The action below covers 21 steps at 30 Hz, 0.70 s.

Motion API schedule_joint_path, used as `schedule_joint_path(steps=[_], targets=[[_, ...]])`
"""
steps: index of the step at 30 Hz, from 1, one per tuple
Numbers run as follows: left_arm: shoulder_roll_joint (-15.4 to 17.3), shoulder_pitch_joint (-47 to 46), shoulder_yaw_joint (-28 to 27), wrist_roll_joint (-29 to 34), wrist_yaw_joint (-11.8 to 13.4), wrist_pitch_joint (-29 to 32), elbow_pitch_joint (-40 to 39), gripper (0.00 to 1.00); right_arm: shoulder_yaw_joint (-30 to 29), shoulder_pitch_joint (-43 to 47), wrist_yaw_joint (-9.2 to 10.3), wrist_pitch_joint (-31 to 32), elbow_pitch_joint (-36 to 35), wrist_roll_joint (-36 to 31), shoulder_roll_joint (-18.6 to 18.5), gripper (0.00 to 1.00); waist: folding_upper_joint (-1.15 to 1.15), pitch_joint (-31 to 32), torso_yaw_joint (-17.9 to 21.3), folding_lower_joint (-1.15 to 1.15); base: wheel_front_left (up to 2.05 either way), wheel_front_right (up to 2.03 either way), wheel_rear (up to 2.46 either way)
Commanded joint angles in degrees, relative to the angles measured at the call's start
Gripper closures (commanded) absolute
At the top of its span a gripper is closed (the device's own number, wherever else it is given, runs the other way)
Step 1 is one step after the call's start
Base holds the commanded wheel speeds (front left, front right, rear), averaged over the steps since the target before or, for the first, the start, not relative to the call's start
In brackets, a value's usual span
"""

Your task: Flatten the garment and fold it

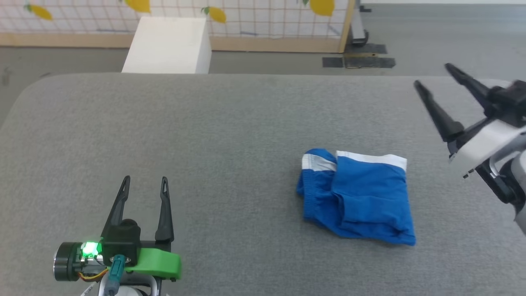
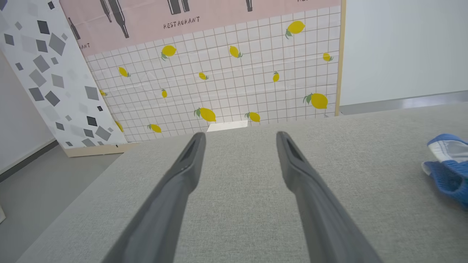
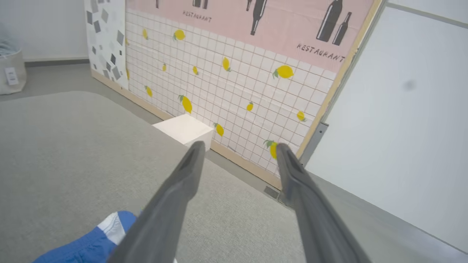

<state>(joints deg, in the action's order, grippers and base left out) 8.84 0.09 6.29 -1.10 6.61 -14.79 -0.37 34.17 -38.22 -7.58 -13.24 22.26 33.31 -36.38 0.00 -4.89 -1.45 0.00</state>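
i'm seeing the garment (image 1: 357, 197) lying as a folded blue bundle on the grey surface (image 1: 205, 135), right of centre in the head view. its white trim is running along the top edge, and a striped corner is sticking out at its upper left. the left gripper (image 1: 145, 178) is sitting at the lower left of that frame, fingers spread and pinching nothing, well apart from the garment. the right gripper (image 1: 432, 75) is hanging at the upper right edge, pointing toward the upper left, fingers also spread and empty, clear of the garment. in the left wrist view the garment is peeking in at the right edge; in the right wrist view it is showing at the lower left. a white box (image 1: 168, 45) is standing beyond the surface's far edge, in front of a lemon-patterned panel (image 1: 254, 20).
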Motion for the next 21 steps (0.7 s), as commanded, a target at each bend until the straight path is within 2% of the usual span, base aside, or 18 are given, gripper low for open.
schedule_joint_path(steps=[1, 3, 6, 10, 15, 21], targets=[[0.1, 0.8, -0.1, 0.1, 0.0, -0.2, 0.2, 0.0, -3.7, 2.5, 0.09, -0.9, 0.1, -2.0, 2.0, 0.0, 0.0, 1.8, 2.1, 0.0, 0.0, 0.0, 0.0], [0.2, 1.0, -0.3, 0.1, 0.2, -0.2, 0.2, 0.0, -11.8, 6.7, 0.09, -1.5, -0.8, -6.3, 5.5, 0.0, 0.0, 2.2, 2.7, 0.0, 0.0, 0.0, 0.0], [0.2, 1.3, -0.5, -0.1, 0.1, -0.2, 0.2, 0.0, -22.9, 13.9, 0.09, -1.7, -5.8, -12.3, 11.9, 0.0, 0.0, 2.5, 3.2, 0.0, 0.0, 0.0, 0.0], [0.3, 1.4, -0.8, -0.3, -0.1, -0.2, 0.2, 0.0, -32.9, 22.9, 0.09, -1.7, -14.7, -17.9, 20.5, 0.0, 0.0, 2.8, 3.2, 0.0, 0.0, 0.0, 0.0], [0.3, 1.7, -0.8, -0.4, -0.6, -0.2, 0.6, 0.0, -37.4, 31.8, 0.09, -1.7, -20.7, -21.6, 27.9, 0.0, 0.0, 3.5, 2.7, 0.0, 0.0, 0.0, 0.0], [-0.4, 2.4, -0.5, -1.6, -1.9, -0.2, 1.1, 0.0, -38.7, 38.7, 0.09, -1.7, -23.2, -24.1, 31.6, 0.0, 0.0, 4.2, 2.0, 0.0, 0.0, 0.0, 0.0]])
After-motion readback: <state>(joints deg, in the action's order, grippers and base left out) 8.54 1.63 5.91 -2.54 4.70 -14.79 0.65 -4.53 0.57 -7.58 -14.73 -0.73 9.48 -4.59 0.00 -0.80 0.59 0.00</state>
